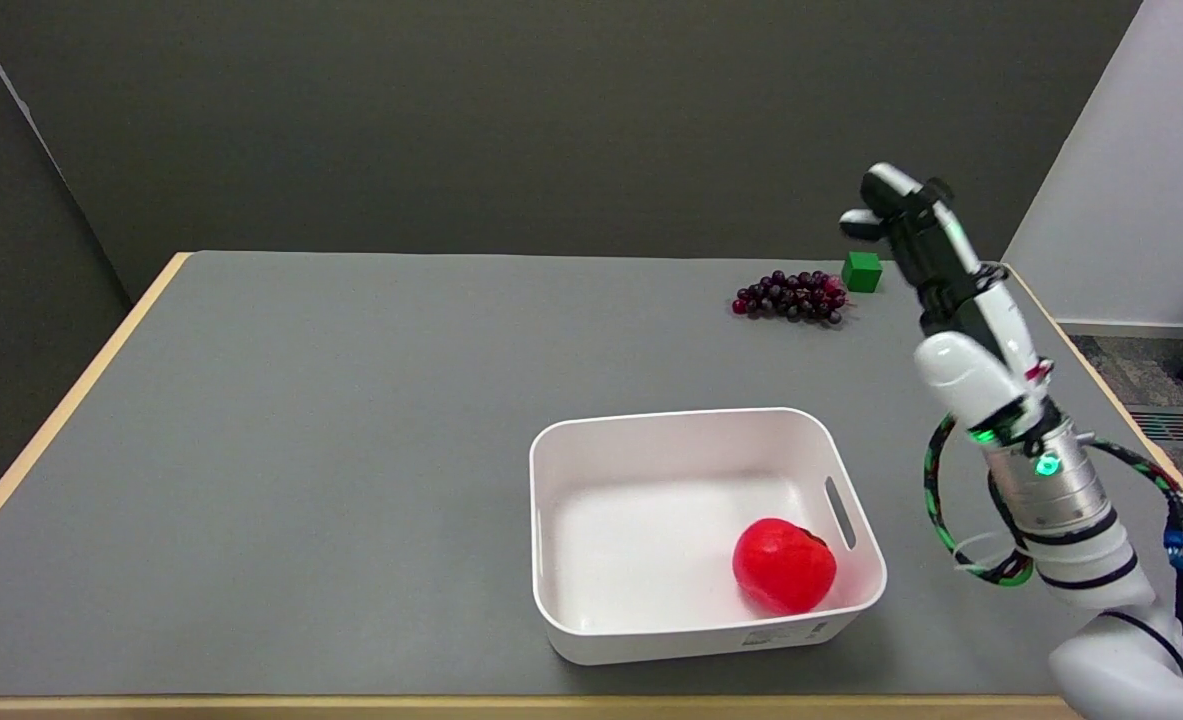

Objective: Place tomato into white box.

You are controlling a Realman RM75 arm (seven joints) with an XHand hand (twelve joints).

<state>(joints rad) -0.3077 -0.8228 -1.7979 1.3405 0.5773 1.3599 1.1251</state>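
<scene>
A red tomato (784, 565) lies inside the white box (591, 440), in its near right corner, touching the floor of the box. The box stands on the grey table toward the near side. My right hand (916, 235) is raised in the air to the right of the box and well beyond it, over the table's right side near its far edge. It holds nothing and its fingers point up and away, apart from one another. The forearm (1041, 470) runs down to the lower right corner of the picture.
A bunch of dark purple grapes (791, 296) lies near the table's far right, with a small green cube (862, 272) just beyond it, close to my hand. A pale wall panel stands off the right edge.
</scene>
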